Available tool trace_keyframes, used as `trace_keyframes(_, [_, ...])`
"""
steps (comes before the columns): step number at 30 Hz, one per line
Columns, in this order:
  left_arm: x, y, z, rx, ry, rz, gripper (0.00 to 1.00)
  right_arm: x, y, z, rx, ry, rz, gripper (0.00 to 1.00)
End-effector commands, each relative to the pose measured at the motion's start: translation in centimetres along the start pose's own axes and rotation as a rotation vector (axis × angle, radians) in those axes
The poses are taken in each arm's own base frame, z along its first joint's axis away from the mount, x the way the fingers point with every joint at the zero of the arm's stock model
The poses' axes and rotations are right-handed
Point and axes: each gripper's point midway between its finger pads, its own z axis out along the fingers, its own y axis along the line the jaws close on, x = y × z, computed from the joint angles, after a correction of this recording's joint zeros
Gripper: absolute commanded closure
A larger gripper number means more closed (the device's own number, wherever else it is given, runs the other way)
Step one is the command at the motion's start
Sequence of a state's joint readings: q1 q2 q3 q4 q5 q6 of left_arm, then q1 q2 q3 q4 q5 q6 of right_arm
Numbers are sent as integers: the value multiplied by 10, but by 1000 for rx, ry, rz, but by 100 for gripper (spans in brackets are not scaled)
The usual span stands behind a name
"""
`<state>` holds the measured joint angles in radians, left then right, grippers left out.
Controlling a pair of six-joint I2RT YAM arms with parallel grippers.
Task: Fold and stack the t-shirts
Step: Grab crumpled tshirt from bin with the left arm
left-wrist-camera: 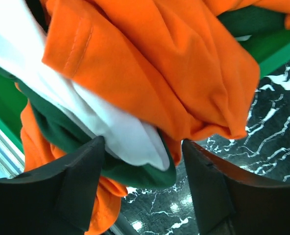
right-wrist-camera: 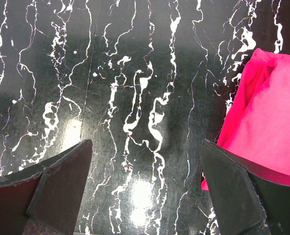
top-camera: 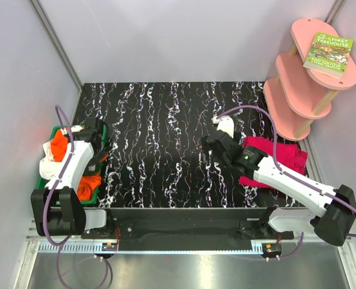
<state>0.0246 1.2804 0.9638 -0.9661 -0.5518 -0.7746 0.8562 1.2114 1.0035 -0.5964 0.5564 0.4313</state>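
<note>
A heap of t-shirts fills the green bin (top-camera: 44, 180) at the left: bright orange (top-camera: 59, 144), white (top-camera: 48, 164) and more orange (top-camera: 89, 184). My left gripper (top-camera: 98, 137) hangs over the bin's right side. Seen from the left wrist, orange cloth (left-wrist-camera: 150, 63), a white fold (left-wrist-camera: 101, 122) and a dark green edge (left-wrist-camera: 135, 172) sag between the spread fingers of my left gripper (left-wrist-camera: 142, 142), which is open. A magenta-pink t-shirt (top-camera: 280, 158) lies on the table at the right. My right gripper (top-camera: 213, 143) hovers open just left of that shirt (right-wrist-camera: 272, 112), with bare table under its jaws (right-wrist-camera: 146, 143).
The black marbled table (top-camera: 160, 120) is walled on three sides. A pink tiered shelf (top-camera: 304, 78) stands at the back right corner with a green book (top-camera: 328, 53) on top. The bin's wall (left-wrist-camera: 2, 105) shows behind the cloth.
</note>
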Motion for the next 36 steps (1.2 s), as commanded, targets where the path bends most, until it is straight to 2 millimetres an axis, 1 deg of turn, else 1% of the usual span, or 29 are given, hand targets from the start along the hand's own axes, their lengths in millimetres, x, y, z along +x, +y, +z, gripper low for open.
trace_keyframes(1, [-4, -9, 2, 43, -9, -21, 48, -4, 0, 2, 9, -23, 21, 1])
trace_keyframes(2, [-6, -10, 0, 49, -13, -21, 52, -4, 0, 3, 12, -22, 21, 1])
trace_keyframes(4, [-9, -10, -4, 61, -25, -21, 52, -3, 0, 4, 14, -18, 20, 1])
trace_keyframes(6, [-13, -11, -8, 78, -43, -22, 44, -4, 1, 5, 12, -20, 21, 1])
trace_keyframes(7, [-17, -10, -13, 98, -64, -35, 32, -3, 2, 6, 13, -16, 21, 1])
trace_keyframes(9, [-24, -11, -22, 134, -102, -33, 23, -2, 4, 7, 9, -11, 23, 1])
trace_keyframes(10, [-33, -11, -31, 170, -143, -41, 17, -2, 4, 7, 11, -10, 23, 1])
trace_keyframes(12, [-45, -13, -40, 199, -188, -47, 15, -1, 6, 8, 5, -5, 26, 1])
trace_keyframes(13, [-55, -16, -45, 208, -209, -49, 15, 0, 7, 9, 4, 0, 28, 1])
trace_keyframes(14, [-59, -17, -44, 195, -213, -45, 15, 1, 7, 10, 4, 3, 26, 1])
trace_keyframes(15, [-61, -20, -42, 184, -207, -39, 16, 0, 9, 11, 0, 5, 31, 1])
trace_keyframes(16, [-63, -26, -37, 165, -187, -26, 17, 1, 10, 11, -2, 8, 28, 1])
trace_keyframes(18, [-64, -31, -28, 143, -165, -24, 19, 0, 10, 10, -8, 7, 34, 1])
trace_keyframes(19, [-61, -36, -18, 122, -140, -15, 20, 0, 10, 9, -9, 8, 31, 1])
trace_keyframes(21, [-62, -39, -7, 103, -123, -22, 21, -1, 8, 5, -10, 0, 35, 1])
trace_keyframes(22, [-59, -41, 3, 83, -99, -15, 22, -2, 7, 4, -10, -4, 37, 1])
trace_keyframes(24, [-60, -46, 17, 68, -83, -18, 23, -3, 4, 1, -8, -9, 40, 1])
trace_keyframes(26, [-62, -47, 26, 57, -70, -24, 25, -3, 2, -1, -2, -7, 38, 1])
trace_keyframes(27, [-60, -47, 33, 40, -53, -20, 26, -1, 0, -1, 2, -6, 36, 2])
trace_keyframes(28, [-64, -44, 37, 30, -49, -35, 27, -1, -1, -1, 9, -6, 37, 1])
trace_keyframes(30, [-63, -44, 45, 17, -33, -35, 32, 2, -3, 0, 14, -1, 33, 1])
trace_keyframes(31, [-63, -44, 47, 16, -26, -37, 41, 3, -3, 0, 16, 2, 32, 1])
trace_keyframes(32, [-61, -45, 47, 22, -16, -34, 52, 4, -3, 1, 19, 5, 30, 1])
trace_keyframes(33, [-60, -45, 47, 26, -13, -37, 70, 5, -4, 2, 24, 7, 30, 1])
trace_keyframes(34, [-59, -44, 45, 31, -14, -49, 100, 5, -3, 3, 26, 7, 31, 1])
trace_keyframes(35, [-60, -45, 42, 41, -18, -55, 100, 6, -4, 4, 30, 12, 30, 1])
trace_keyframes(36, [-62, -44, 34, 61, -39, -69, 100, 7, -2, 5, 28, 18, 27, 1])
